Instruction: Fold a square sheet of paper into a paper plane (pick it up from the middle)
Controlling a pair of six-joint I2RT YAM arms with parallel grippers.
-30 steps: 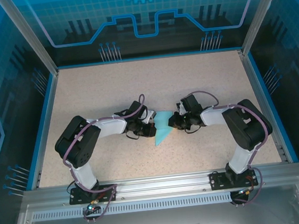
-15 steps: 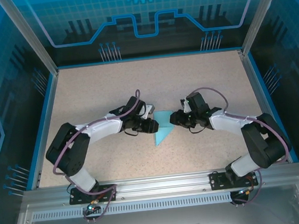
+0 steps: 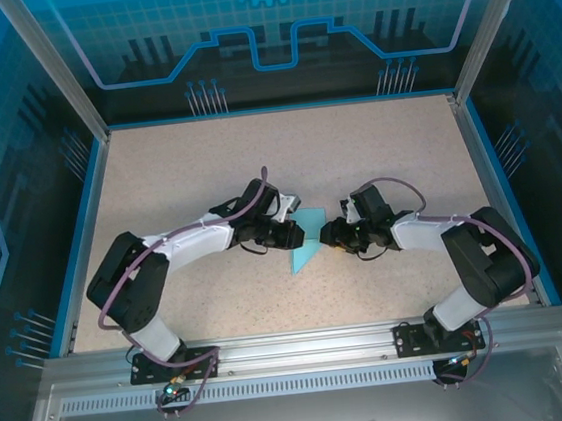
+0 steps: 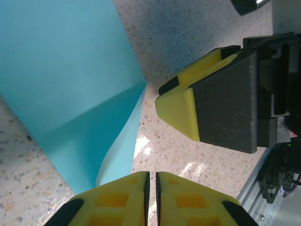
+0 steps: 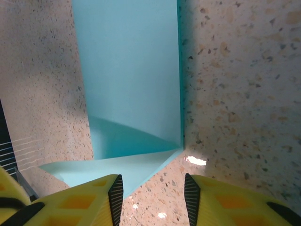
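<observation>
from above, the thin cyan-blue paper sheet (image 3: 306, 251), partly folded, lies mid-way across the speckled beige bench (image 3: 176, 171). its long axis runs far to near, with the point at the near end. my left fingers (image 3: 293, 232) sit at its left edge and my right fingers (image 3: 331, 235) at its right, both about equally near.

from my left wrist, the left fingers are clenched pad to pad, with no paper visible in the hairline between them. a lifted flap curls just beside them.

from my right wrist, the right fingers are released and parted. the folded corner lies just ahead of the gap, so i judge a short reach forward meets it.
</observation>
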